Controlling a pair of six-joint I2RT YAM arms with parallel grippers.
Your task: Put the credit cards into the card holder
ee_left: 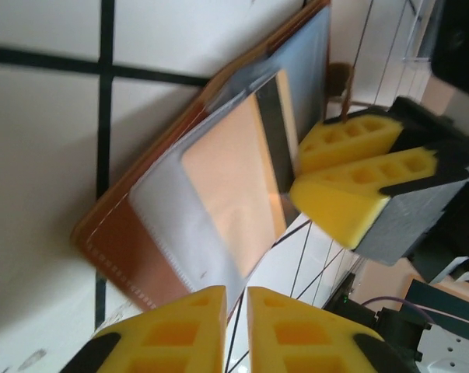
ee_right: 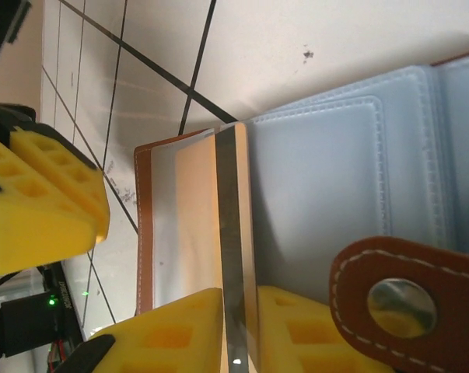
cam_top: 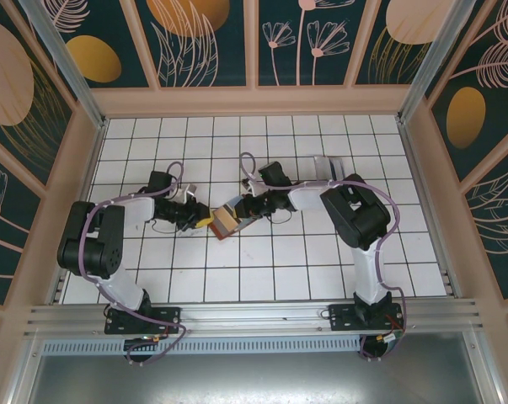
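Observation:
The reddish-brown card holder lies open on the tiled floor between both arms, its clear sleeves facing up and its snap tab near the right fingers. My right gripper is shut on a credit card with a dark stripe. The card's far part lies under a clear sleeve of the holder. The left wrist view shows that card and the right gripper on its striped end. My left gripper is shut to a thin slit at the holder's near corner, with only floor in the slit.
A clear plastic box lies on the white tiles at the back, beside the right arm's elbow. The wooden side walls and the metal rail at the front bound the floor.

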